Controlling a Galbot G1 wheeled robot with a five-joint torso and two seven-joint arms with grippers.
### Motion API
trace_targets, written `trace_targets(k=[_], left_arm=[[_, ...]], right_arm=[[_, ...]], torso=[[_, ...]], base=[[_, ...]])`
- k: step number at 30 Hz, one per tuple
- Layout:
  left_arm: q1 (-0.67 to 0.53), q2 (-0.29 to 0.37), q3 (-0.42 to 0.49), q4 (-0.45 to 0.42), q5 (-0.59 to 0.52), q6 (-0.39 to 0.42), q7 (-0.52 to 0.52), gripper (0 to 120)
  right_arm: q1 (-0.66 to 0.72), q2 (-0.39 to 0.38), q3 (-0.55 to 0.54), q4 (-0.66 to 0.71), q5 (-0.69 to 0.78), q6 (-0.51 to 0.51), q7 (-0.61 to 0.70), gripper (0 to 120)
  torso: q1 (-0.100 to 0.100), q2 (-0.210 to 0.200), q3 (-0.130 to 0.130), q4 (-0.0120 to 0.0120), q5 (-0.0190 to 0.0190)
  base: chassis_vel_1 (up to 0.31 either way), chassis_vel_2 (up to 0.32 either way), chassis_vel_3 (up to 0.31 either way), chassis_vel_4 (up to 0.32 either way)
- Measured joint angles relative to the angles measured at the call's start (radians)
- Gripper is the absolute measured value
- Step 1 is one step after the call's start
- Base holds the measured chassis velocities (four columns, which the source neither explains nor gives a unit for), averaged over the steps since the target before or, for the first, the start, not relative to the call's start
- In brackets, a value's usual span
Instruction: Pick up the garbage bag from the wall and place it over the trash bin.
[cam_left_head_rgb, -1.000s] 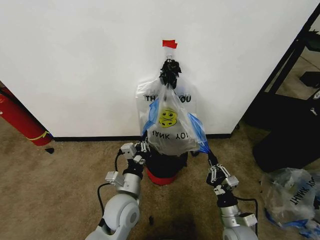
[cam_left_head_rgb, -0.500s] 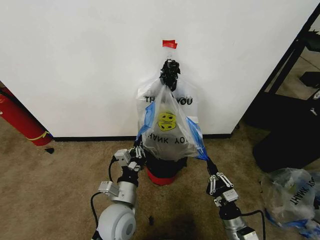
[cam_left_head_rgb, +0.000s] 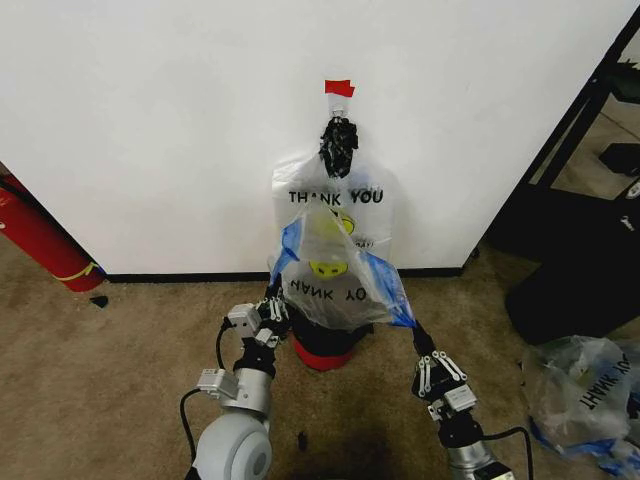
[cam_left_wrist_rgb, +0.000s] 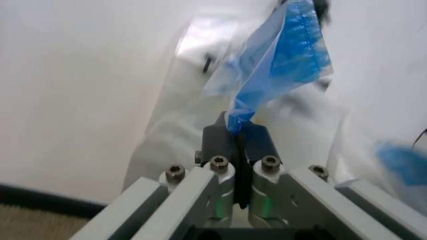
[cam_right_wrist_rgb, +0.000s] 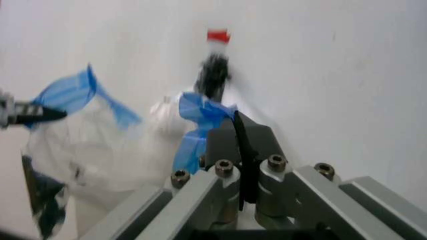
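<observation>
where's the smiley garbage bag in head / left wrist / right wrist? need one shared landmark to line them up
Head view: the garbage bag at centre, stretched between the left gripper and the right gripper, above the trash bin.
Left wrist view: its blue patch runs into the shut left gripper.
Right wrist view: the bag's blue edge is pinched in the right gripper.
Shared landmark: the white wall.

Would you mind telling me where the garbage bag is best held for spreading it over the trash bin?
Hold the garbage bag by its two blue side patches, one from each flank. They stick out at opposite edges, so pulling them apart opens the mouth above the trash bin. The left pincer and right pincer are pinched shut on them that way.
</observation>
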Motion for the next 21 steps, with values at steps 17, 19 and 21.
trace_targets(k=[17,19,21], left_arm=[[0.065,0.015,0.006,-0.254,-0.008,0.04,0.002,0],[0.069,0.019,0.006,-0.268,-0.007,0.047,0.002,0],[0.073,0.021,0.005,-0.28,-0.006,0.057,0.002,0]], right_arm=[[0.054,-0.014,0.016,0.282,0.037,-0.013,-0.023,0],[0.059,-0.016,0.015,0.294,0.037,-0.021,-0.025,0],[0.062,-0.02,0.017,0.299,0.035,-0.036,-0.025,0]], torso=[[0.0,0.0,0.0,0.0001,0.0],[0.0,0.0,0.0,0.0001,0.0],[0.0,0.0,0.0,0.0001,0.0]], base=[[0.0,0.0,0.0,0.0],[0.0,0.0,0.0,0.0],[0.0,0.0,0.0,0.0]])
